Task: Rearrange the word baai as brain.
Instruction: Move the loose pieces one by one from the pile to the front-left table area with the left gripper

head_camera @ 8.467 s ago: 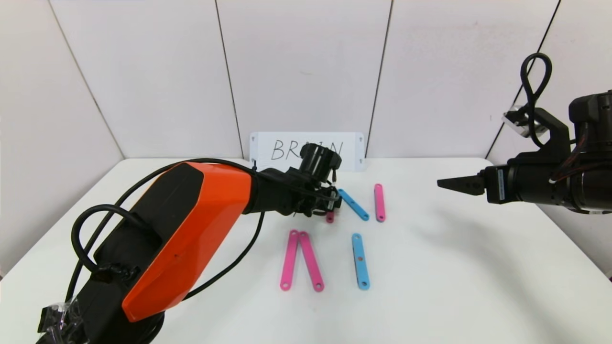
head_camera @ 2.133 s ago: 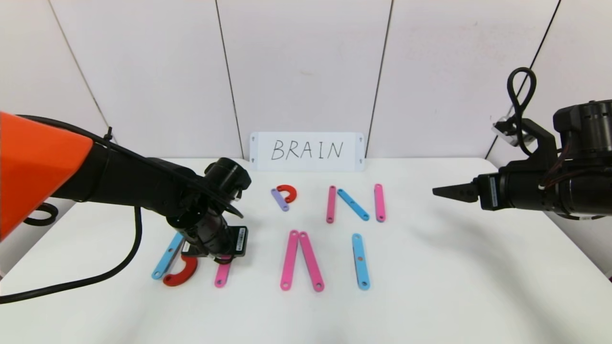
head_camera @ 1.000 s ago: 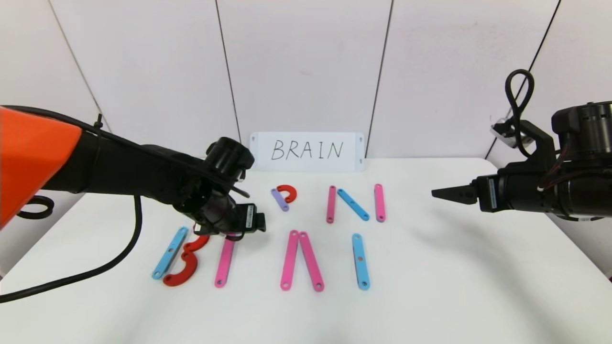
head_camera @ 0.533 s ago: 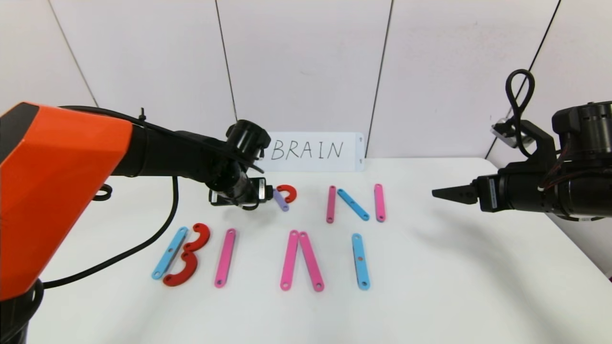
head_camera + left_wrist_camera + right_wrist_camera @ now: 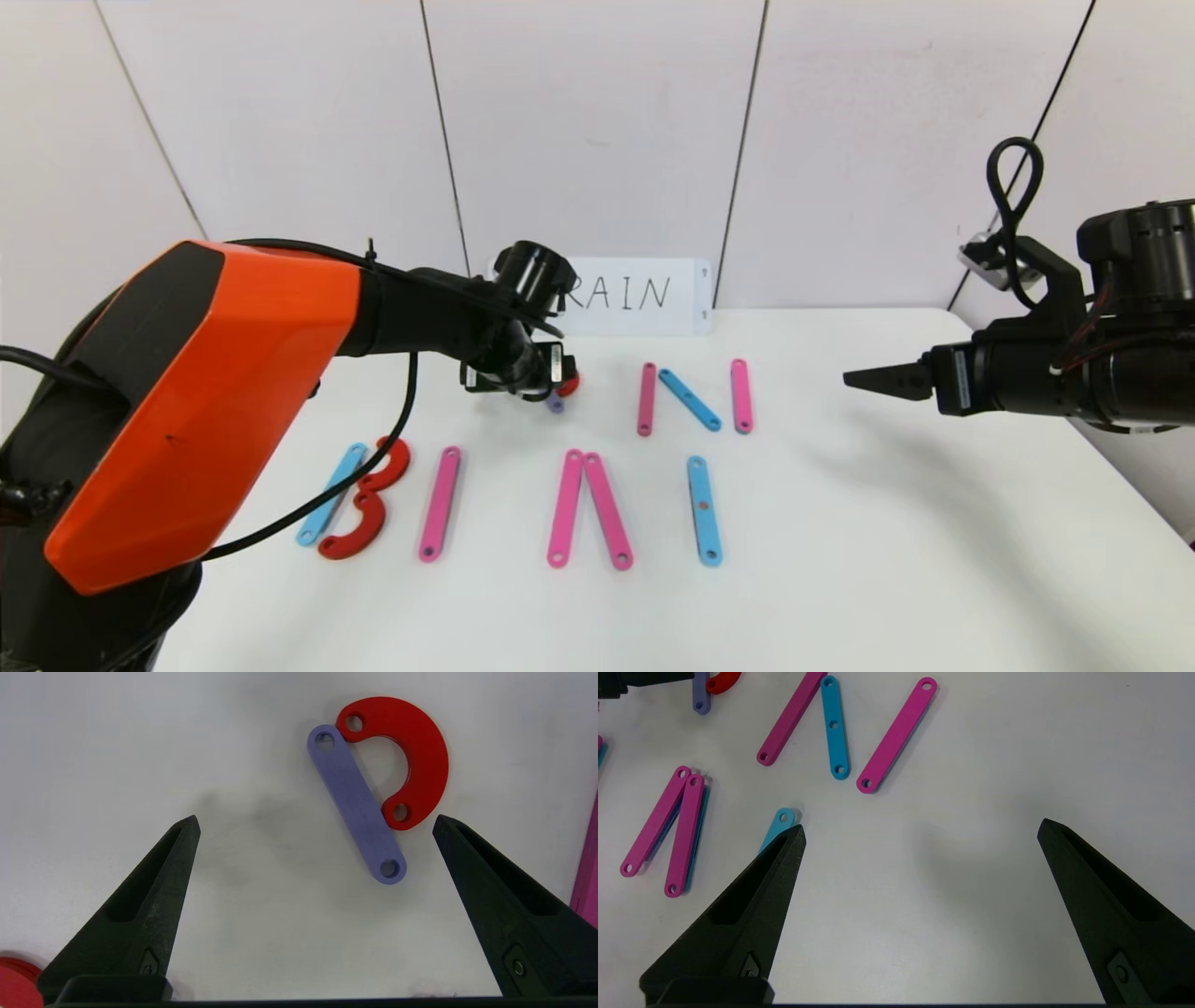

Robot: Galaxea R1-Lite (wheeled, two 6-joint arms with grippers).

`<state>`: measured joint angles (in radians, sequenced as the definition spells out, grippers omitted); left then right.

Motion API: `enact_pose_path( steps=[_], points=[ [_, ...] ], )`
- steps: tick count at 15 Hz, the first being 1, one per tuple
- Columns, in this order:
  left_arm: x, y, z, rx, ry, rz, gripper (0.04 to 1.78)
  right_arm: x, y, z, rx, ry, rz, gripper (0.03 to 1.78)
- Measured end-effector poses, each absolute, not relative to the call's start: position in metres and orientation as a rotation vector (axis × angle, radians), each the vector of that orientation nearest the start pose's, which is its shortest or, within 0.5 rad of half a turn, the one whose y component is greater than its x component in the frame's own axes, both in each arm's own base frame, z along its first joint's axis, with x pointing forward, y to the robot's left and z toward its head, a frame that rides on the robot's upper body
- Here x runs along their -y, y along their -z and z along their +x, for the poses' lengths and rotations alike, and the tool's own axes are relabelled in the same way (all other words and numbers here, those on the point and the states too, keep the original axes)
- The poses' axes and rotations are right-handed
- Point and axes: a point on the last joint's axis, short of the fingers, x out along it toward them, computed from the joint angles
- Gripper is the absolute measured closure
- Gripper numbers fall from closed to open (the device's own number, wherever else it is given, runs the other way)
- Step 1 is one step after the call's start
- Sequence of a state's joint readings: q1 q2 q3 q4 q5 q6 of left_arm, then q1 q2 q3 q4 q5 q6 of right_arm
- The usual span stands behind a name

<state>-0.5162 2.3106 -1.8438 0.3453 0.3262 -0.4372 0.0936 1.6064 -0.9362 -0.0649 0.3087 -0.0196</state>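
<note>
My left gripper is open and empty, low over the short purple bar and a red half-ring curve that touch each other on the table. In the left wrist view the purple bar's near end lies between the open fingers, closer to one fingertip. In front stand a blue bar with two red curves, a pink bar, two pink bars joined at the top, and a blue bar. My right gripper is open and empty, held above the table's right part.
Two pink bars with a slanted blue bar between them lie behind the front row. The white handwritten card stands against the back wall, partly hidden by my left arm. The table's far right part is bare.
My left gripper has moved from the front-left pieces back and to the right, to over the purple bar and red curve. The pink bar stays beside the red curves. The right arm has not moved.
</note>
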Motion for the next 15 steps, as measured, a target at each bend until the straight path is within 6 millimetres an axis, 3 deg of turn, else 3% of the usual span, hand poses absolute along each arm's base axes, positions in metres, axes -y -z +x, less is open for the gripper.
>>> enact_pose_path(
  steps=[15],
  points=[
    [0.276,-0.108,0.421,-0.633,0.157,0.020,0.07,-0.029,-0.197,0.275,-0.566,-0.383,0.046,0.07]
  ],
)
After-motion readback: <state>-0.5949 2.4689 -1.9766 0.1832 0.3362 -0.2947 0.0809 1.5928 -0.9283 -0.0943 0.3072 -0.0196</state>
